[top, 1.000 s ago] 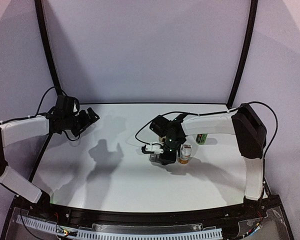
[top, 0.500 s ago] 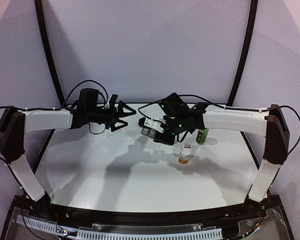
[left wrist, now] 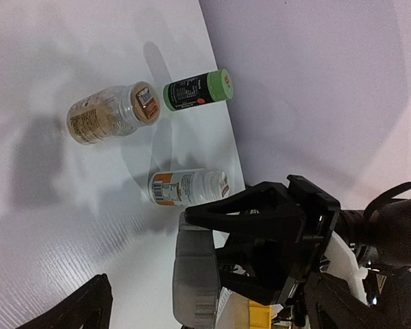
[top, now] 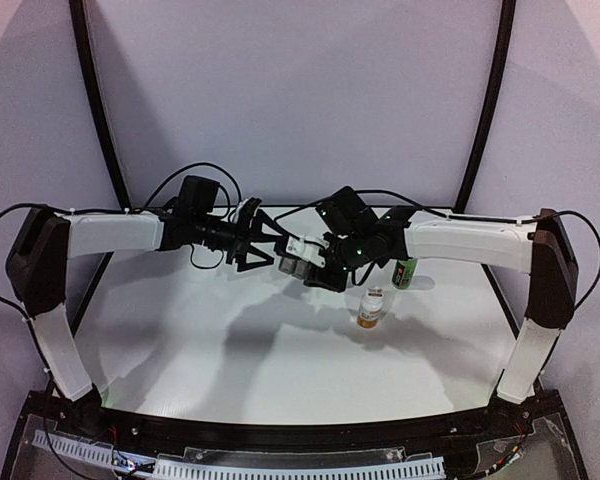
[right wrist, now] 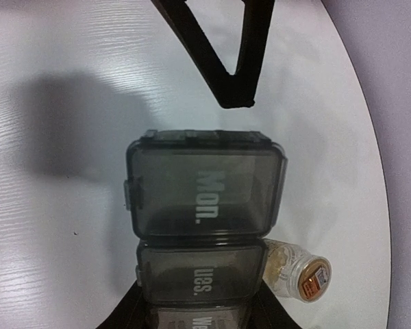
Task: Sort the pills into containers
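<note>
starting on your left, the left claw [top: 268, 243] is spread wide and holds nothing. its tips point at the free end of the pill box [top: 291, 265] and sit just short of it; whether they touch can't be told from above.

the pill box is up off the table [top: 180, 340], near the middle and toward the back, pinched at its far end by the right claw [top: 315, 268]. the right wrist view shows three joined compartments with smoky clear lids, and the "mon." one [right wrist: 205, 185] sticks out toward your left claw.

expect it to be light, hollow and rigid, with smooth plastic that may slip. the lids look like the weak spot, so a squeeze on them could pop one open. take it across the two long side walls at the "mon." end, low on the grey body, and keep off the lid lip.

further right, a white bottle [top: 370, 308] stands on the table below the right arm. a green bottle [top: 405, 272] sits just beyond it. the left wrist view also shows a clear bottle [left wrist: 188, 186] near both.
</note>
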Available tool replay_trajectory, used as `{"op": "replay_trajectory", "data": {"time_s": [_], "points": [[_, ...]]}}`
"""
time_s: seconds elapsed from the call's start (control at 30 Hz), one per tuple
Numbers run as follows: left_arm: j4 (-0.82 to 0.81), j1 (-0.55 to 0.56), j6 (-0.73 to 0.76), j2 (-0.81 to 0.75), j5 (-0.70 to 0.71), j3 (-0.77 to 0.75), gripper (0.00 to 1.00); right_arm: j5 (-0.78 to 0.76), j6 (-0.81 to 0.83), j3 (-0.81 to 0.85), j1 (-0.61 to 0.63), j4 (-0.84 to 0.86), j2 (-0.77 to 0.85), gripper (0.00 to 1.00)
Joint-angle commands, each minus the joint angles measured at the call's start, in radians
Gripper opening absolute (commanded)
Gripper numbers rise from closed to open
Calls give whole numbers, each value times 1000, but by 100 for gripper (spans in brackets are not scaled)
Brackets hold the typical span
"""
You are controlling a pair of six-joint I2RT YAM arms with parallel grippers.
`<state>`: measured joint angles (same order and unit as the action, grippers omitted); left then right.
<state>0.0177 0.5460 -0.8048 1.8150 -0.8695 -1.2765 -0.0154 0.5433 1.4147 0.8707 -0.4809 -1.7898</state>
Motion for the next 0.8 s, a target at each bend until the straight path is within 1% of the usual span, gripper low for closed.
{"op": "replay_trajectory", "data": {"time_s": [0.0,0.1,0.17,0.4,0.53,0.7,0.77], "points": [[114,31,66,1,-29,-31,98,11,-26,28,8,36,-19,30],[108,40,55,14,-49,-30,92,11,-38,33,8,38,-17,30],[102,43,45,30,-73,-29,91,26,-53,39,7,36,-16,30],[-7,43,-47,39,-115,4,89,54,-94,24,2,46,5,30],[-13,43,-76,34,-114,8,88,55,-97,18,2,41,9,30],[9,45,-66,29,-100,8,82,55,-91,27,2,44,6,30],[13,45,-64,29,-101,10,79,66,-87,35,2,44,2,30]]}}
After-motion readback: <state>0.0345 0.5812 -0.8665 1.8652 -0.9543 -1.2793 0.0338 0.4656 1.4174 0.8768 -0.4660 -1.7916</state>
